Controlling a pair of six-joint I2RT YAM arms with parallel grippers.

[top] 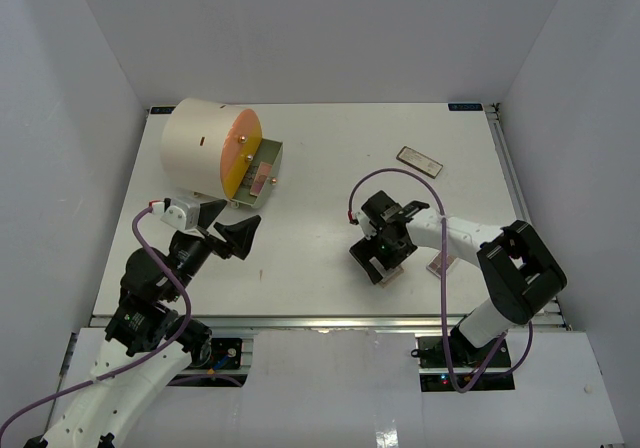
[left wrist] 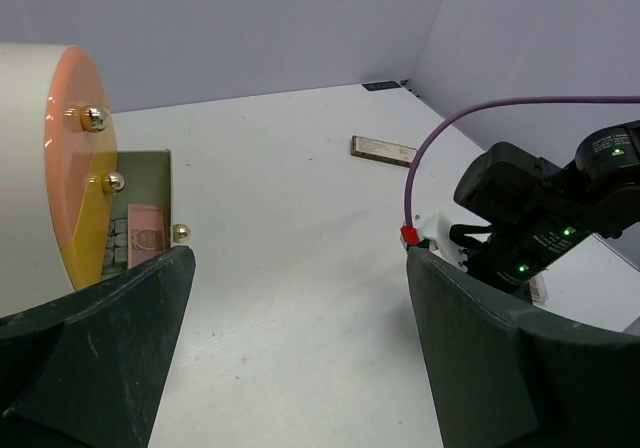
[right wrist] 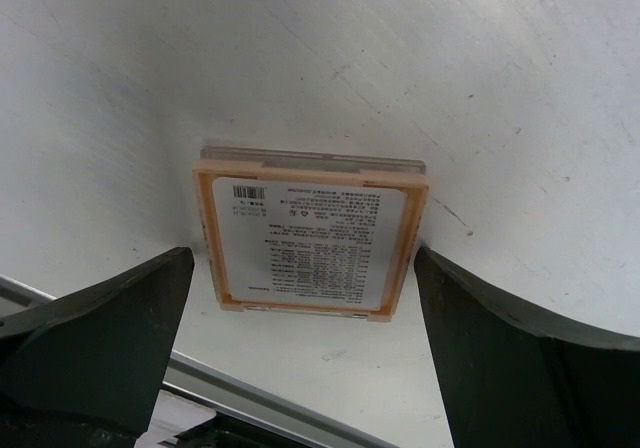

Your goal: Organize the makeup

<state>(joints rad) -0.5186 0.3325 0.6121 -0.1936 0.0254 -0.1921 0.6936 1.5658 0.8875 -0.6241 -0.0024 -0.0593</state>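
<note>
A flat palette (right wrist: 310, 233) with a peach frame lies label side up on the table, near the front edge. My right gripper (right wrist: 300, 268) is open just above it, one finger on each side, not touching; the top view shows the gripper (top: 385, 258) over this palette (top: 393, 272). A second palette (top: 443, 261) lies by the right arm. A third palette (top: 419, 161) lies at the far right, also in the left wrist view (left wrist: 383, 149). A pink palette (left wrist: 146, 234) sits in the open drawer (top: 262, 171). My left gripper (top: 225, 233) is open and empty (left wrist: 298, 268). Sponges, bottle and lipstick are out of view.
The big cream cylinder (top: 200, 146) with an orange face (left wrist: 75, 168) and gold knobs stands at the back left, its drawer pulled out toward the middle. White walls close the table on three sides. A metal rail (right wrist: 260, 403) runs along the front edge.
</note>
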